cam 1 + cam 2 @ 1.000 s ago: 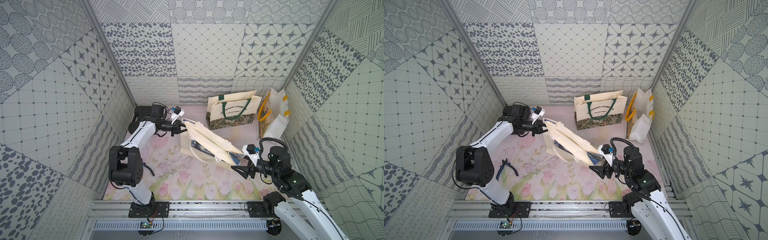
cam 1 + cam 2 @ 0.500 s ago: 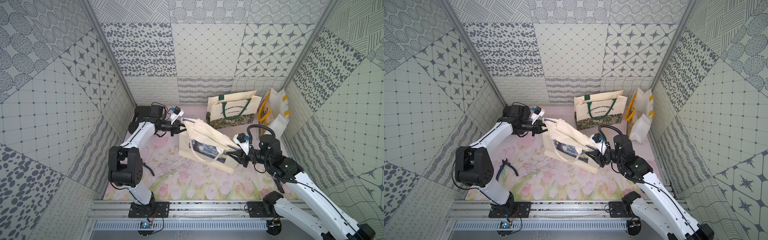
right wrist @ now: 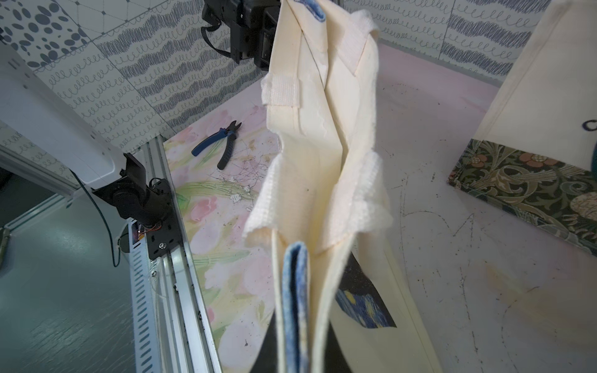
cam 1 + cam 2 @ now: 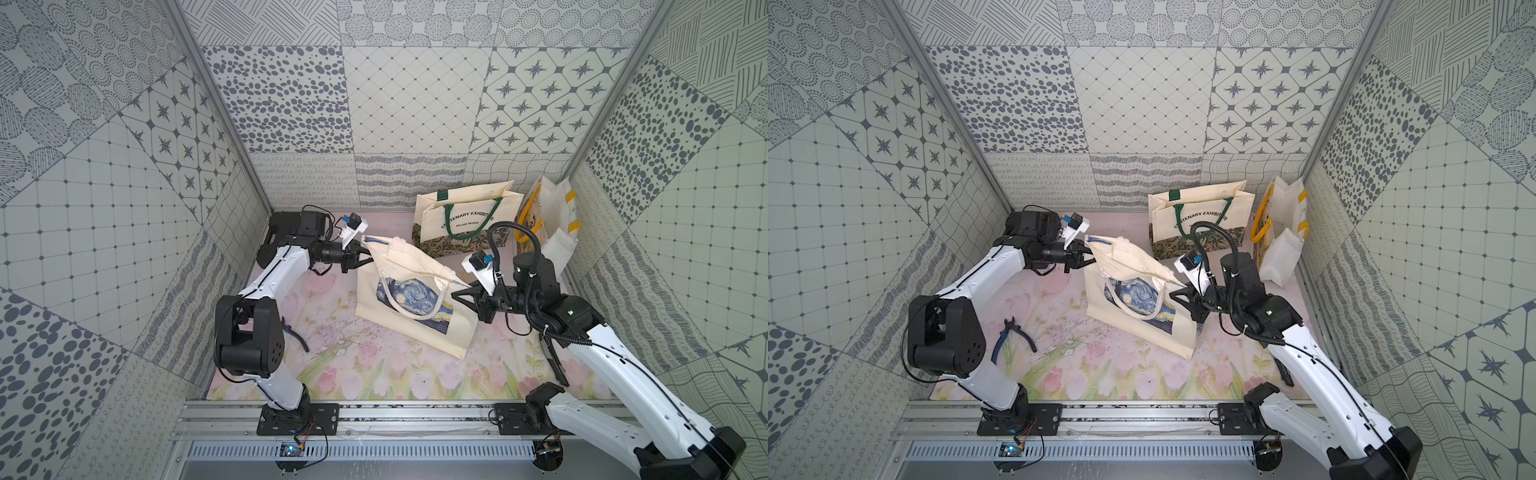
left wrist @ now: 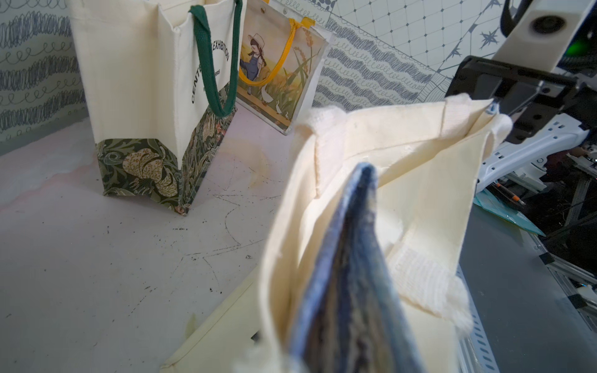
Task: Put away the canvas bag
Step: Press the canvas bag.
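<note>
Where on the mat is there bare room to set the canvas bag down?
Bare: the front strip between the canvas bag and the rail, right of the pliers; also the back strip between the left gripper and the green-handled bag. Crowded: the back right corner, around the yellow-handled bag.

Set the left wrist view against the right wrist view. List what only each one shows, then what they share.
Only the left wrist view: the yellow-handled picture bag and the right end effector at the far corner of the canvas bag.
Only the right wrist view: the pliers and the left end effector.
Both: the canvas bag held up with its mouth open, its blue-printed edge close to the lens, and the standing bag with the leafy base.
</note>
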Available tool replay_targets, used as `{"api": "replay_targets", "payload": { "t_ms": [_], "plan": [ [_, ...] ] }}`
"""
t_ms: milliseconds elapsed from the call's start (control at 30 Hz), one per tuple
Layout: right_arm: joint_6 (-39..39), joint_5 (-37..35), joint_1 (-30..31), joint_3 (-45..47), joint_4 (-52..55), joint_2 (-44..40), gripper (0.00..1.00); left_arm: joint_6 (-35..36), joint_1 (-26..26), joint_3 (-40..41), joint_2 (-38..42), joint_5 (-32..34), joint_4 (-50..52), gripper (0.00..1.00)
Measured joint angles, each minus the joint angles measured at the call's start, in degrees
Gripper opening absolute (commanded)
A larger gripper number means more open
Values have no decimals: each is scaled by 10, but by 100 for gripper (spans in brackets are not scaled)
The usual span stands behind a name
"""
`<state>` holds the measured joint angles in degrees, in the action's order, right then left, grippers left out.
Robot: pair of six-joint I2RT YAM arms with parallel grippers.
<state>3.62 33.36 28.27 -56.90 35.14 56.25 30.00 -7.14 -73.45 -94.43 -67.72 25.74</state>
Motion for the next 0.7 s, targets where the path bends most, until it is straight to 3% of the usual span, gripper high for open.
{"api": "replay_targets", "payload": {
  "t_ms": [200, 333, 433, 567, 700],
  "plan": [
    [-64, 28, 0, -46, 15, 40, 0, -127, 0, 28, 46, 95, -74, 32],
    [-120, 48, 10, -63, -9, 59, 0, -207, 0, 42, 100, 193, -99, 44],
    [-174, 54, 41, -72, -43, 80, 0, -247, 1, 31, 133, 277, -94, 45],
    [-268, 56, 83, -73, -112, 107, 0, -271, 1, -20, 137, 379, -51, 33],
    [-384, 42, 109, -65, -185, 138, 0, -284, 3, -74, 109, 462, 5, 14]
  ]
}}
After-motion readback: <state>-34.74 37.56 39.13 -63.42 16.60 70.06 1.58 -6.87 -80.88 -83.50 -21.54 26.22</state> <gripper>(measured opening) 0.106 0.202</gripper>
